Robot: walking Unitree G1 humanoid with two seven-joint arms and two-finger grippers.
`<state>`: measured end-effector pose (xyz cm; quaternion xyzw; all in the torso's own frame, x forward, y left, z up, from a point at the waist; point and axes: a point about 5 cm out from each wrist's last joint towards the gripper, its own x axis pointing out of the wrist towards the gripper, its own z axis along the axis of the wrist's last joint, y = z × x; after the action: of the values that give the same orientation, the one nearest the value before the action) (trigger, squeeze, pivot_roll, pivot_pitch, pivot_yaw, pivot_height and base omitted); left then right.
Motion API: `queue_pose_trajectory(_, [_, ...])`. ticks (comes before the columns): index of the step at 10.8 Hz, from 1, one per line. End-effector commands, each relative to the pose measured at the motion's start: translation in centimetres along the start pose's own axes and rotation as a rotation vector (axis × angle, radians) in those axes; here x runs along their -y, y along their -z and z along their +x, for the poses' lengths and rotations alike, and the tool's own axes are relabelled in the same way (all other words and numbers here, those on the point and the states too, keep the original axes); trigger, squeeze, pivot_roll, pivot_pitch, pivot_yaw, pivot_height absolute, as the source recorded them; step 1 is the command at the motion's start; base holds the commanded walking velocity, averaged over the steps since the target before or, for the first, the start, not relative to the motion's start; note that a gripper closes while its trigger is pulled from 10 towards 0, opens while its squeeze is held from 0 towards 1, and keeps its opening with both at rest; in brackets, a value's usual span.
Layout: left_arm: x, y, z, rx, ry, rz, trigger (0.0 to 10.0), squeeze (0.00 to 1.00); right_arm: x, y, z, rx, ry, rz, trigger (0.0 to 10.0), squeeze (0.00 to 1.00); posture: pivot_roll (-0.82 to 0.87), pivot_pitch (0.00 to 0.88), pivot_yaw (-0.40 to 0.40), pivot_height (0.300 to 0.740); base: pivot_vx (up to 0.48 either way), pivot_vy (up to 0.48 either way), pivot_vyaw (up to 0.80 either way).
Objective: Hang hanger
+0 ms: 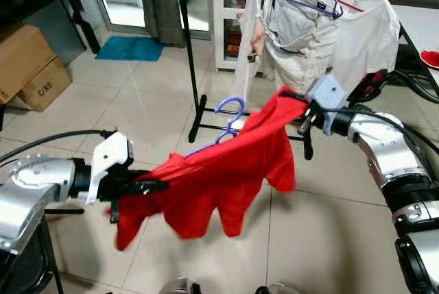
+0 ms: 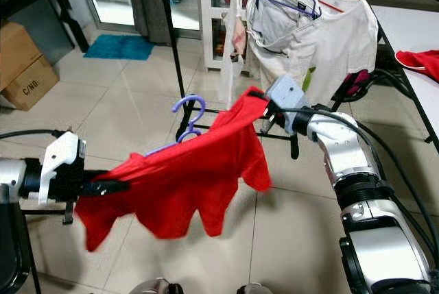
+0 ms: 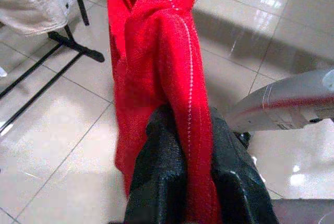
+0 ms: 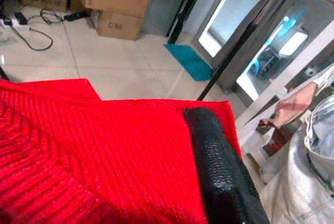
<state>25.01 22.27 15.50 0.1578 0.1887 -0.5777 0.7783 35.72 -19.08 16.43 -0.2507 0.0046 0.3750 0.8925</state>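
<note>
Red sweater (image 1: 219,170) on purple hanger (image 1: 230,119), stretched before the clothes rack (image 1: 195,95). Left gripper (image 1: 147,186) fingers clamp one shoulder; right gripper (image 1: 302,105) fingers clamp the other.

The red garment (image 1: 219,170) at frame center is looking like ribbed knit cloth, matt. The purple hanger (image 1: 230,119) is appearing as smooth plastic. The floor tiles (image 1: 137,95) are gleaming glossy. Cardboard boxes (image 1: 27,64) at upper left are showing dull paper. The black fingers (image 3: 156,172) are looking rubbery and textured.
</note>
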Motion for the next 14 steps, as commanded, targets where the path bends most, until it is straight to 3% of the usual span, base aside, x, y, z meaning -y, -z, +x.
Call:
queue_pose_trajectory(1, [0.2,1.2,-0.5,-0.071,0.012,-0.028,0.0,0.0,2.3,0.1,-1.7,-0.042,0.101,0.002,10.0,0.0,-0.01,0.041,0.052,0.74,0.0,0.0,0.0])
queue_pose_trajectory(2, [1.0,0.7,0.0,-0.088,0.099,0.007,0.0,0.0,1.6,0.9,-1.3,-0.106,0.003,-0.006,10.0,0.67,-0.01,0.041,0.048,0.74,0.0,0.0,0.0])
queue_pose_trajectory(3, [1.2,0.8,0.4,-0.103,0.129,0.022,0.0,0.0,1.3,0.7,-0.9,-0.124,-0.091,-0.027,10.0,1.0,-0.01,0.04,0.045,0.74,0.0,0.0,0.0])
queue_pose_trajectory(5, [0.9,0.8,1.3,-0.116,0.129,0.068,0.0,0.0,0.2,0.0,-0.2,-0.195,-0.366,-0.095,10.0,1.0,-0.01,0.036,0.03,0.74,0.0,0.0,0.0])
queue_pose_trajectory(6, [0.7,0.7,1.3,-0.113,0.117,0.074,0.0,0.0,0.1,-0.2,-0.1,-0.208,-0.406,-0.101,10.0,1.0,-0.01,0.036,0.024,0.74,0.0,0.0,0.0])
queue_pose_trajectory(9, [0.7,0.7,1.6,-0.108,0.11,0.077,0.0,0.0,0.7,-1.0,0.4,-0.195,-0.402,-0.095,10.0,1.0,-0.01,0.037,0.015,0.74,0.0,0.0,0.0])
queue_pose_trajectory(12, [0.8,-0.1,2.6,-0.057,0.113,0.104,0.0,0.0,1.0,-0.5,1.3,-0.205,-0.244,-0.039,10.0,1.0,0.0,0.036,0.007,0.74,0.0,0.0,0.0])
queue_pose_trajectory(13, [0.7,-0.1,2.6,-0.056,0.104,0.106,0.0,0.0,0.6,0.4,1.4,-0.266,-0.225,-0.082,10.0,0.0,0.0,0.036,0.007,0.74,0.0,0.0,0.0])
queue_pose_trajectory(14, [0.5,-0.1,2.6,-0.052,0.084,0.103,0.0,0.0,0.3,1.4,1.3,-0.327,-0.211,-0.123,10.0,0.0,-0.01,0.037,0.006,0.74,0.0,0.0,0.0])
